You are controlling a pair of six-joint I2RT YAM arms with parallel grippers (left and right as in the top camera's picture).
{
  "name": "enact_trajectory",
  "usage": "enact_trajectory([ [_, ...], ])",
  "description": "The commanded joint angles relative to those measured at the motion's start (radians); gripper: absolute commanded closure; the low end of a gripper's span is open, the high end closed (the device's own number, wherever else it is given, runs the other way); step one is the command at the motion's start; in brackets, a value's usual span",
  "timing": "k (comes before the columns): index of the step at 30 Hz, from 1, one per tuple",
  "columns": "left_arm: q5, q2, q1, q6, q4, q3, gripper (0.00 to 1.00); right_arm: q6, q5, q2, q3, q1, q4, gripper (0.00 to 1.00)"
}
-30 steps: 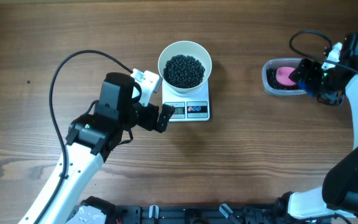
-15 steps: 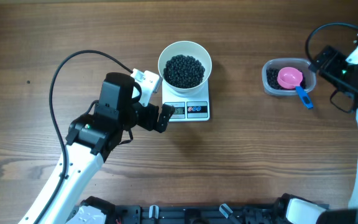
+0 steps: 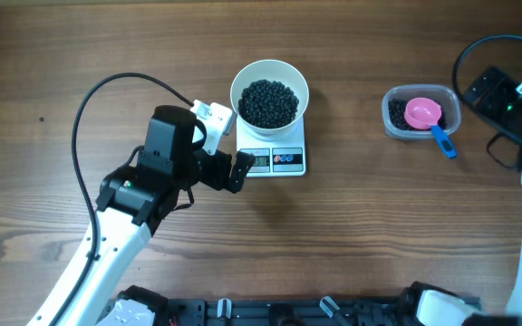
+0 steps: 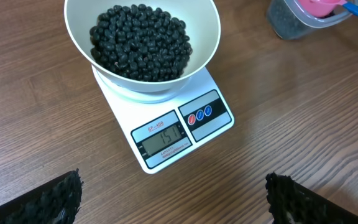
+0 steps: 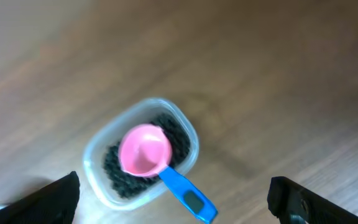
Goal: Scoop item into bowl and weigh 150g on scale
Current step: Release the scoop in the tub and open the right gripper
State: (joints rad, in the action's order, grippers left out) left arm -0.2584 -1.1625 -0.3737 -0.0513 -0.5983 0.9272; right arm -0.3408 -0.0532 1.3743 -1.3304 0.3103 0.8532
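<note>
A: What is happening nearest the robot's base?

B: The left gripper point(image 4: 176, 199) is hovering low over the table point(image 4: 303, 112). Its jaws are standing wide and gripping nothing. It is facing the front of the scale point(image 4: 219, 121), just short of it.

A: And what is the scale showing?

B: Its display point(image 4: 161, 138) is reading 151, and the 3 buttons point(image 4: 201, 114) are sitting right beside it. The bowl point(image 4: 207, 43) is resting on the platform, upright.

A: Where are the beans point(image 4: 140, 42) lying?

B: Most are piling up inside the bowl, filling it well below the rim. None are lying loose on the wood around it.

A: And further off, on the right?

B: A clear container point(image 5: 95, 155) is standing well apart from the scale, holding a shallow layer of the same beans. A pink scoop point(image 5: 145, 151) is lying in it, cup facing up, with its blue handle point(image 5: 185, 194) sticking out over the rim.

A: Is the right gripper point(image 5: 176, 199) touching it?

B: No, it is hanging high above the container, jaws spread wide and carrying nothing. That view is looking blurred.
</note>
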Motion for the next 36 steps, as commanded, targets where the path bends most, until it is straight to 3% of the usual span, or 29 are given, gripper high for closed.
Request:
enact_trajectory([
  [1,0.006,-0.003,-0.003,-0.020,0.003,0.013,0.00,-0.111,-0.019,0.111,0.002,0.000,0.028,0.00],
  [6,0.006,-0.003,-0.003,-0.020,0.003,0.013,0.00,-0.110,0.142,0.201,0.002,0.029,0.027,0.00],
  [9,0.006,-0.003,-0.003,-0.020,0.003,0.013,0.00,-0.103,0.203,0.206,0.002,0.116,0.071,0.00],
  [11,0.006,-0.003,-0.003,-0.020,0.003,0.013,0.00,-0.022,0.322,0.206,0.005,0.199,0.091,0.00],
  [14,0.006,-0.003,-0.003,-0.020,0.003,0.013,0.00,-0.024,0.366,0.206,0.044,0.229,0.088,0.00],
  [21,0.006,-0.003,-0.003,-0.020,0.003,0.013,0.00,-0.088,0.568,0.206,0.283,0.228,-0.119,0.02],
  [25,0.006,-0.003,-0.003,-0.020,0.003,0.013,0.00,-0.156,0.658,0.206,0.356,0.228,-0.232,0.19],
  [28,0.006,-0.003,-0.003,-0.020,0.003,0.013,0.00,-0.228,0.658,0.206,0.391,0.228,-0.235,0.23],
  [36,0.006,-0.003,-0.003,-0.020,0.003,0.013,0.00,-0.243,0.658,0.206,0.391,0.228,-0.244,0.55],
])
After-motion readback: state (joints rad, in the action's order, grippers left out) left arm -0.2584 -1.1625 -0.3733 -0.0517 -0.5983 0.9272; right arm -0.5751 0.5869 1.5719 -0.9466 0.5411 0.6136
